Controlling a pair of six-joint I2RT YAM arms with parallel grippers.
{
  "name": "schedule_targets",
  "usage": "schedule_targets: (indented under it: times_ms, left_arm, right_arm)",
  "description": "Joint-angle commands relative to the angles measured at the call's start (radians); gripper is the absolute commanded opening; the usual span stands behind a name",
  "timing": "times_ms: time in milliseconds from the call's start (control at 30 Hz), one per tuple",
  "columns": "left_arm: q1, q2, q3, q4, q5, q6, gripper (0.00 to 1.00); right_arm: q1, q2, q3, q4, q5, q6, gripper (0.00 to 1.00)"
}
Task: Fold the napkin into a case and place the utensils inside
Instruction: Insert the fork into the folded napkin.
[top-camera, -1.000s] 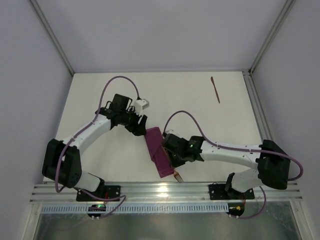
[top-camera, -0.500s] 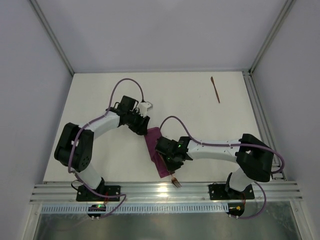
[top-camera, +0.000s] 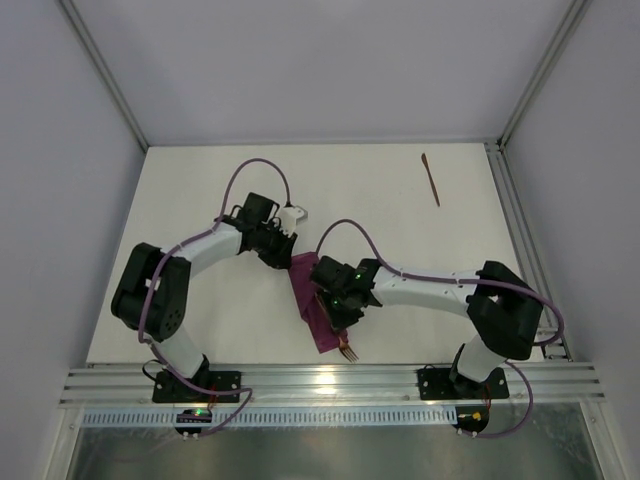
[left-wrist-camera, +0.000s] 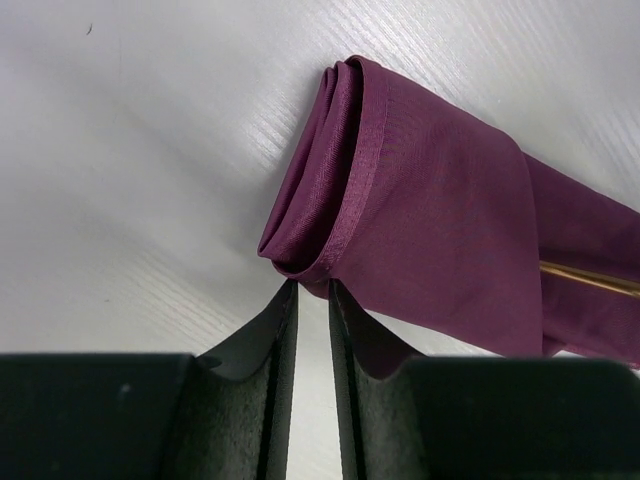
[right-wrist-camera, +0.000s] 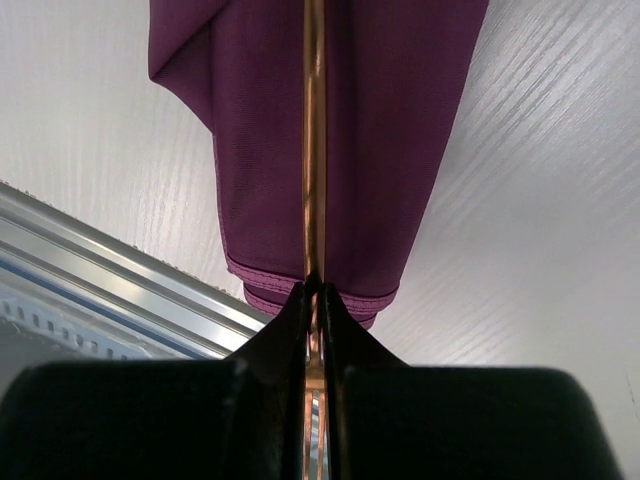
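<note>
The magenta-purple case (top-camera: 314, 300) lies as a narrow oblong near the table's front middle. My left gripper (top-camera: 284, 251) is at its far end; in the left wrist view the jaws (left-wrist-camera: 311, 290) stand a narrow gap apart and are closing on the corner of the curled cloth end (left-wrist-camera: 400, 190). My right gripper (top-camera: 338, 312) is shut on the copper fork (right-wrist-camera: 314, 150), whose handle runs along the cloth and slips under a layer (left-wrist-camera: 590, 281). Its tines (top-camera: 348, 352) stick out past the case's near end. The copper knife (top-camera: 430, 180) lies alone at the far right.
An aluminium rail (top-camera: 300, 380) runs along the table's front edge, just beyond the fork's tines; it also shows in the right wrist view (right-wrist-camera: 110, 290). White walls with metal posts enclose the table on three sides.
My right gripper has stayed about where it was along the case; the fork's tines still show beyond the near end. The left gripper shifted slightly toward the case's far end.
</note>
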Motion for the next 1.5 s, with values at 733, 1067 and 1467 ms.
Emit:
schedule_targets:
  times_ms: [733, 1067, 1467]
  left_arm:
    - [-0.014, 0.011, 0.029, 0.007, 0.007, 0.044, 0.02]
    - [-0.014, 0.002, 0.021, 0.008, 0.008, 0.049, 0.02]
    - [-0.014, -0.007, 0.04, 0.005, -0.011, 0.053, 0.06]
  right_arm:
    - [-0.153, 0.143, 0.073, 0.227, -0.025, 0.008, 0.04]
    - [-0.159, 0.149, 0.07, 0.255, 0.131, 0.049, 0.04]
    - [-0.158, 0.132, 0.136, 0.151, 0.125, -0.067, 0.34]
